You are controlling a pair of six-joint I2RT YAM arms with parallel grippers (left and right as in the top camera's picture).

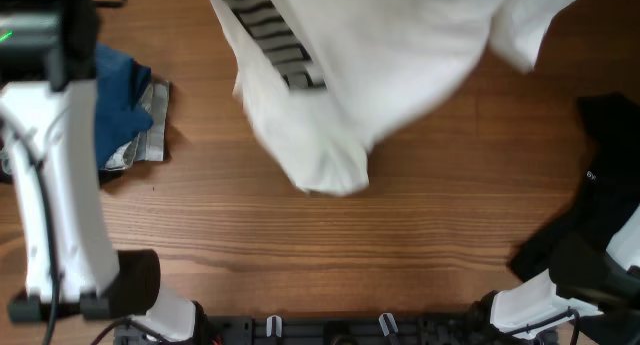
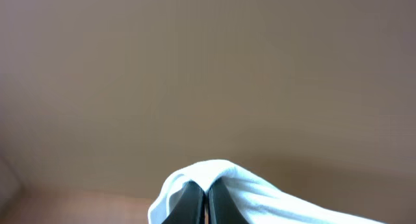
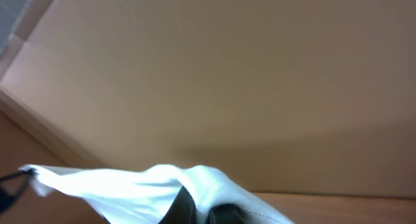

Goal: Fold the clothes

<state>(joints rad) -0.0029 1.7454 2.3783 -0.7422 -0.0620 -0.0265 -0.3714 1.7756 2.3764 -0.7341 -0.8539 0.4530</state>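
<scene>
Gripping the white shirt (image 1: 400,55) with both hands, raised above the far middle of the tabletop (image 1: 300,235). Blurred in the overhead view, spreading from left of centre out to the far right corner, with one rounded fold hanging lowest, toward the near side, around the middle. Marked along its left edge by a dark-and-white striped band (image 1: 275,35) running diagonally.

Left hand (image 2: 207,208): pressed together and clamped on a bunched fold of the white fabric. Cloth humped over the tips of the dark fingers (image 2: 188,204) and trailing off to the right. Only plain brown blur behind.

Right hand (image 3: 205,216): likewise closed on the shirt, with fabric draped over the dark fingers (image 3: 185,211) and pulled out leftward in a flat sheet ending in a small point. Behind it, a flat tan surface with a paler strip slanting across the far left.

Over on the right side of the tabletop, well apart from the shirt: black garment (image 1: 600,185), heaped, with a speck of white print, reaching down to the right arm (image 1: 535,305).

On the left side: blue cloth (image 1: 115,95) lying with a grey-and-white patterned piece (image 1: 150,125) just beside it, both partly hidden behind the white left arm (image 1: 55,205).
</scene>
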